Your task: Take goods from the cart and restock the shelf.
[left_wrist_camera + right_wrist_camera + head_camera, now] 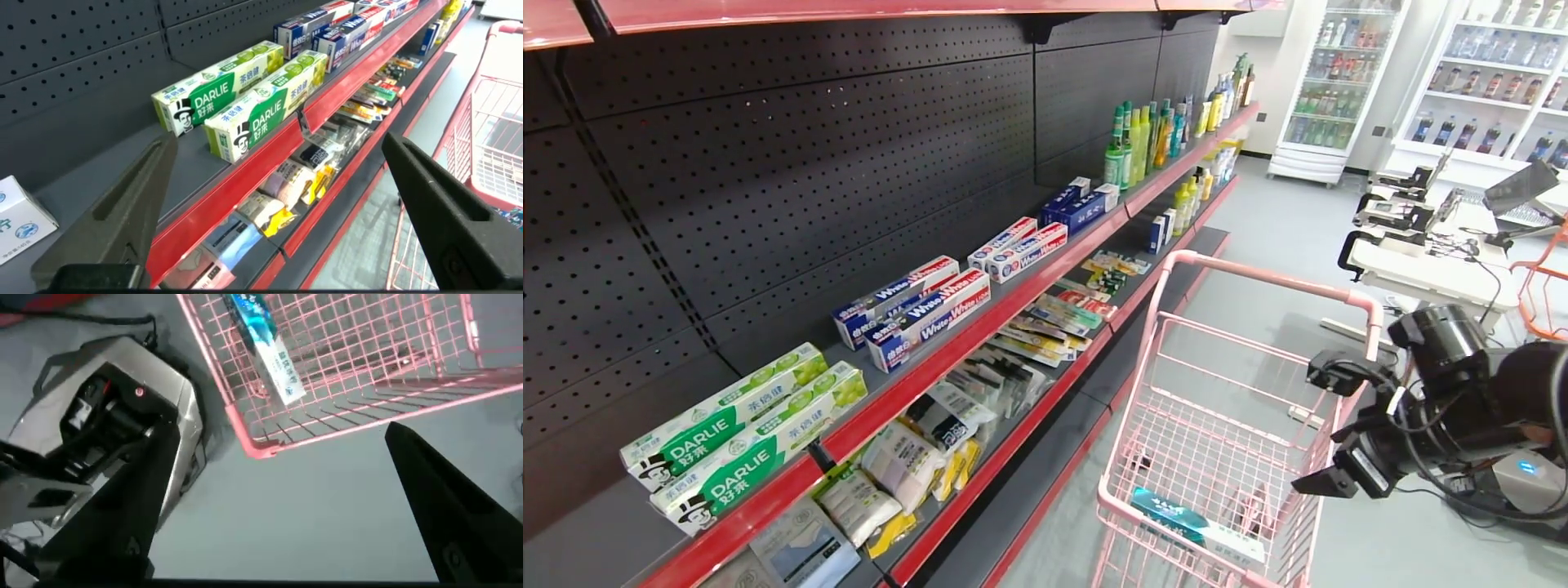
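L gripper (278, 139) hangs in front of the shelf (980, 329), fingers (122, 212) spread wide w/ nothing btw them. Beyond it, on the top board, we see two green boxes (245, 102) lying side by side, a narrow gap between their long sides, the outer one along the red front edge. A white box (18, 219) lies on the same board, apart from the green pair.

Further along that board in the head view: a pair of blue-red boxes (915, 310), then a second such pair (1019, 249), then dark blue boxes (1078, 204), then bottles (1143, 139) standing upright. The board below holds soft packets (907, 457) at the near end & flat packs (1054, 322) further on.

The cart (1339, 294) is pink wire & stands on the floor near the shelf, to its right. One teal box (1196, 527) lies flat on the cart's bottom, close to the near end wall; we can't tell if it touches the wall.

R gripper (278, 433) hangs over the floor just outside the cart's rim, fingers well apart, gripping nothing. R arm (1445, 392) sits right of the cart, beside its side wall.

At the back: a fridge (1339, 73) w/ drinks, & a desk (1429, 273) w/ a laptop (1523, 188).
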Motion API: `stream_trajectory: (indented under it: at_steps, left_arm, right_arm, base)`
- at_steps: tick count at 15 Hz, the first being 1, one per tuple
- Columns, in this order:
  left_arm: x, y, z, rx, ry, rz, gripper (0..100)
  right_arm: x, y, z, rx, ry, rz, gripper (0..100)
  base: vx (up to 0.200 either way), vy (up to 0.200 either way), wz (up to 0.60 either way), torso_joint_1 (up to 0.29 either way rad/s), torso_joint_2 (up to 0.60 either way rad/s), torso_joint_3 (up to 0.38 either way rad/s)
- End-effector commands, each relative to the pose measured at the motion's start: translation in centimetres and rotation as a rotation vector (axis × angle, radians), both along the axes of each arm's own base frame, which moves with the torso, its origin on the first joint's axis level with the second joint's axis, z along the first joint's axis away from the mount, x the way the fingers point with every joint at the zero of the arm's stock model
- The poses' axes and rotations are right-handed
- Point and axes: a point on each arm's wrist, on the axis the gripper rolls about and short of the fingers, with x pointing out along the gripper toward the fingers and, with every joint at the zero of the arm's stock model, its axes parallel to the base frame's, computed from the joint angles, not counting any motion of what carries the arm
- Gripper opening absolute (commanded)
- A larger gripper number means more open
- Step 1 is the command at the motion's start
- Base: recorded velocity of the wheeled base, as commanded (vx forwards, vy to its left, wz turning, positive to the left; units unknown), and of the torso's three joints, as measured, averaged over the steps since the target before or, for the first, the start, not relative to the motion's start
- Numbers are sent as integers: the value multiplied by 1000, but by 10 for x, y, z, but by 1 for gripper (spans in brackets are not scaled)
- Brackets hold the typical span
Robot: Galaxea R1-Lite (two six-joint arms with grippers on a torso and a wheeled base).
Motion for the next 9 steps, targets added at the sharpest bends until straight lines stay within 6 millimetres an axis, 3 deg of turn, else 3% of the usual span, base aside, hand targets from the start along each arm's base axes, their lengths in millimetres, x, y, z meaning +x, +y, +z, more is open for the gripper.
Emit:
stream_trajectory:
  at_steps: [1,4,9]
  left_arm:
    - [0,0,0,0,0,0,100]
    - [0,0,0,0,0,0,100]
    - [0,0,0,0,0,0,100]
  right_arm:
    - [18,19,-31,-19,75,68,100]
    - [37,24,-41,-45,70,89,100]
    - [44,20,-55,-75,83,152,100]
  base:
    - [0,0,0,0,0,0]
    - [0,0,0,0,0,0]
    - [0,0,0,-103,223,121]
